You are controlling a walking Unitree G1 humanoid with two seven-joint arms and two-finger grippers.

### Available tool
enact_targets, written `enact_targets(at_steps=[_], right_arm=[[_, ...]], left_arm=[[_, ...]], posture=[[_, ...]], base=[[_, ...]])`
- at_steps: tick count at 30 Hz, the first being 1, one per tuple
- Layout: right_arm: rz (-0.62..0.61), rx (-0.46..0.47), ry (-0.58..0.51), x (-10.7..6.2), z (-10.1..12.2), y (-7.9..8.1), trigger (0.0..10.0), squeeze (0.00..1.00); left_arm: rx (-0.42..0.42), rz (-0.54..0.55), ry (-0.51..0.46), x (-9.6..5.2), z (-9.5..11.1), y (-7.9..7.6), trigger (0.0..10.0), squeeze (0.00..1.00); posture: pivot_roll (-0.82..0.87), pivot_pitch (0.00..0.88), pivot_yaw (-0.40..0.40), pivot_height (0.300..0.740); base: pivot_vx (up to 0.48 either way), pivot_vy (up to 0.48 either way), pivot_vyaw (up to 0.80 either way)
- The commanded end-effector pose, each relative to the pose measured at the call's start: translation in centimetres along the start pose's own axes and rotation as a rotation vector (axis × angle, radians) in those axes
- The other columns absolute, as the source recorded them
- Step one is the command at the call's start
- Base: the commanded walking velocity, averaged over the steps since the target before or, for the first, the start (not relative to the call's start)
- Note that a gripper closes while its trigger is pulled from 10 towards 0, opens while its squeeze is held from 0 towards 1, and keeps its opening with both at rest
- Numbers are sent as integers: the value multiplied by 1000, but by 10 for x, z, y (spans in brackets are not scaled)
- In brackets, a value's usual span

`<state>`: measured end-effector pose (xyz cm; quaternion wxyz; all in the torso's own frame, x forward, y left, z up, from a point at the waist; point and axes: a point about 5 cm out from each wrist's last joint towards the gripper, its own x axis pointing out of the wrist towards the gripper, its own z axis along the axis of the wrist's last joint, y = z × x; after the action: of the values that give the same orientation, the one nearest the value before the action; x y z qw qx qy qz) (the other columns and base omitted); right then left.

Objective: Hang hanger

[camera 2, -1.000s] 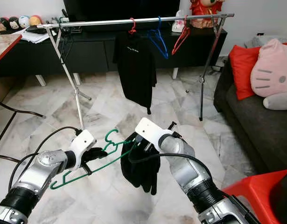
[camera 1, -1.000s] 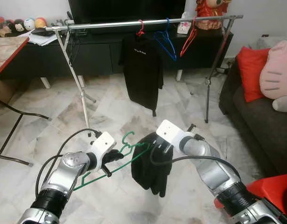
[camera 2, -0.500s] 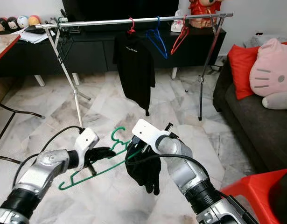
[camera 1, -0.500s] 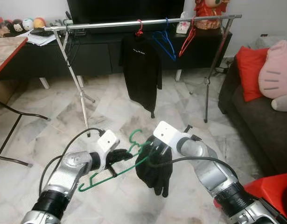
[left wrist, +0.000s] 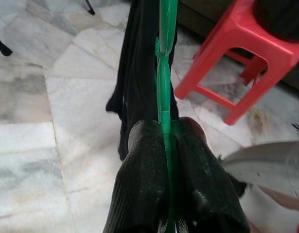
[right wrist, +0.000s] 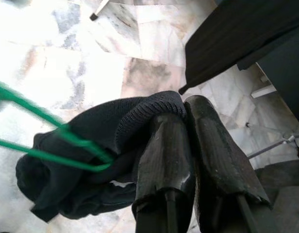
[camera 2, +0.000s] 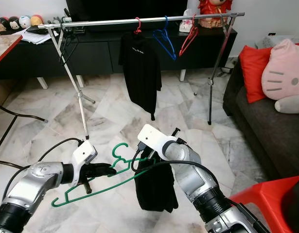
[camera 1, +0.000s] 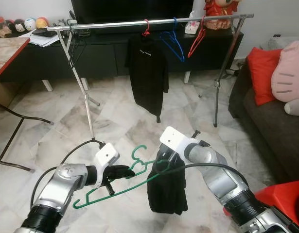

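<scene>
Left gripper (camera 1: 121,171) is out low in front, fingers (left wrist: 144,189) clamped tight on the wire of the green hanger (camera 1: 121,180), which runs slanting from low on the left up toward the right, hook (camera 2: 119,149) standing up near the middle. Over on the right, the right gripper (camera 1: 165,156) is pinched closed on a fold of the black garment (camera 1: 166,191); the wrist view shows the dark knit bunched against its fingers (right wrist: 164,160) with the green wire threading through the cloth. The garment hangs down from the hanger's right end, above the marble floor (camera 1: 120,121). Further back stands the clothes rail (camera 1: 149,23), well apart from both arms, carrying a black shirt (camera 1: 148,73) on a red hook, a blue hanger (camera 1: 172,42) and a red hanger (camera 1: 196,40). A red stool (left wrist: 241,58) sits on the tiles nearby, and a dark sofa (camera 1: 266,121) with a red cushion (camera 1: 261,73) is off to the right
</scene>
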<state>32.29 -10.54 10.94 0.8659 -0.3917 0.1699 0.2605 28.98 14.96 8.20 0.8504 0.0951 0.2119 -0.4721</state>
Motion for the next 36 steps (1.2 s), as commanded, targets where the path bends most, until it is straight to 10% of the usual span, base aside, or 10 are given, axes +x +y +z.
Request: enact_targets(at_steps=[1,19,36], right_arm=[[-11,-25,-58,-3,14,-4,10000,0],[253,-2,-292,-30,60,25,10000,0],[286,-18,-211,-37,45,28,10000,0]], left_arm=[[26,34,14,1,2,4,10000,0],[1,132,-21,10,7,13,10000,0],[-95,310,-296,6,36,32,10000,0]], posture=[[-32,45,11,740],[-39,43,14,740],[-41,46,17,740]], base=[[0,0,0],[0,0,0],[0,0,0]])
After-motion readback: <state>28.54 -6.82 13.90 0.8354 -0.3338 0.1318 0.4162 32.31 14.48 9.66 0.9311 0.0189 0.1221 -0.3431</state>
